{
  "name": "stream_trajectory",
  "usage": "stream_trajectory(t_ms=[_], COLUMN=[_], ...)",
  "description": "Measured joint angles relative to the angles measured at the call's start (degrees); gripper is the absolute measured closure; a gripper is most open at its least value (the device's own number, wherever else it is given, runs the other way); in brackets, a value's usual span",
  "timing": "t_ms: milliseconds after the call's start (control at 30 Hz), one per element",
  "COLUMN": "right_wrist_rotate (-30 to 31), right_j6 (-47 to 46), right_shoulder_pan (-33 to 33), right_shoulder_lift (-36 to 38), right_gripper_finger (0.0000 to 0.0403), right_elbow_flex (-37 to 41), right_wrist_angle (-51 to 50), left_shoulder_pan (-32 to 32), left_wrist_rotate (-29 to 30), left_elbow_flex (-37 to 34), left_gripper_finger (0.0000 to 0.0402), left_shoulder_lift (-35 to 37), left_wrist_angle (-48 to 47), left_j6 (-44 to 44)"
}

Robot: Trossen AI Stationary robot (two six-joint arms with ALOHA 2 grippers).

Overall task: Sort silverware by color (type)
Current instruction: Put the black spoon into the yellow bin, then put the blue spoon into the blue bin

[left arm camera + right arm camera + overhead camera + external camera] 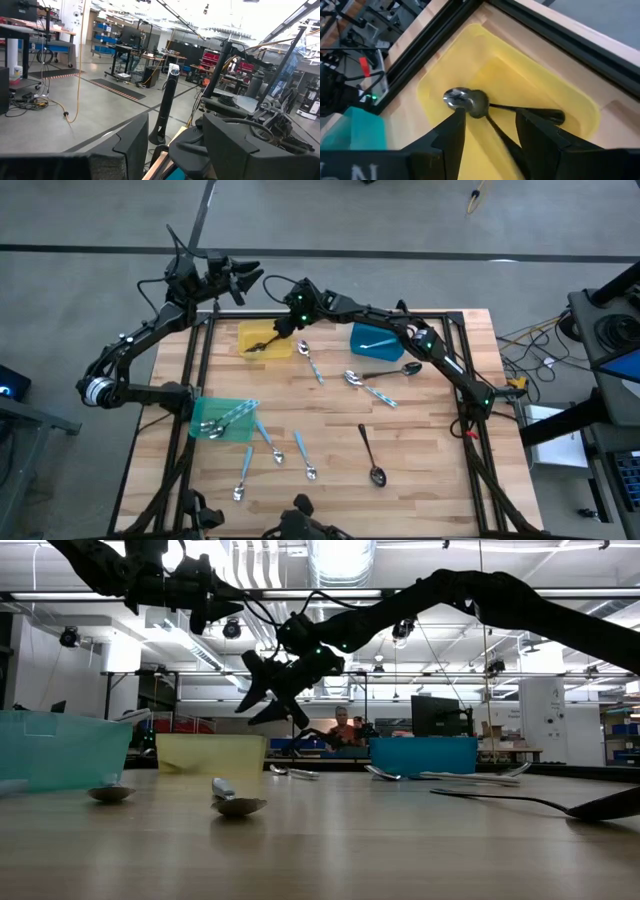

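My right gripper (490, 115) hangs open just above the yellow bin (262, 340) at the table's far left. Two dark spoons lie in that bin. One spoon's bowl (476, 103) rests on the bin floor, and a blurred dark handle (502, 140) runs back between my fingers with a gap on either side. Blue-handled spoons (312, 362) and dark spoons (372, 455) lie loose on the wood. My left gripper (243, 280) stands open and empty, raised beyond the table's far edge.
A blue bin (377, 340) stands to the right of the yellow one, with a pale utensil in it. A teal bin (225, 420) at the left edge holds silver spoons. Black frame rails (205, 350) border the table. A person sits in the room behind the table (345, 728).
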State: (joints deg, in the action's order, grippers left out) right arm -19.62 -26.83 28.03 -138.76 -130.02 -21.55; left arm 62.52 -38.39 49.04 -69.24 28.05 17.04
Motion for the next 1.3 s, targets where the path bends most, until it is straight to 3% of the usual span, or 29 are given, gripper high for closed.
stream_trajectory(t_ms=[467, 633, 933, 1300], right_wrist_rotate=[0.15, -3.42, -3.08, -2.8], right_j6=[1.6, 5.82, 20.53, 26.93], right_shoulder_pan=[0.13, 0.13, 0.09, -1.26], right_shoulder_lift=[-0.02, 0.54, 5.25, 9.92], right_gripper_finger=[0.024, 0.0243, 0.0247, 0.0262], right_elbow_flex=[0.0, 0.0, 0.0, 0.0], right_wrist_angle=[0.42, -0.95, -17.19, -35.08], left_shoulder_pan=[0.0, 0.0, -2.25, -13.26], left_wrist_rotate=[0.13, 0.09, -0.11, 0.39], left_elbow_flex=[0.0, 0.0, -0.01, -1.07], left_gripper_finger=[0.0235, 0.0235, 0.0235, 0.0235], left_shoulder_lift=[-0.02, -0.02, -0.02, -0.02], left_wrist_angle=[-0.01, -2.19, -9.32, -11.5], left_j6=[0.18, 0.31, 1.51, 0.71])
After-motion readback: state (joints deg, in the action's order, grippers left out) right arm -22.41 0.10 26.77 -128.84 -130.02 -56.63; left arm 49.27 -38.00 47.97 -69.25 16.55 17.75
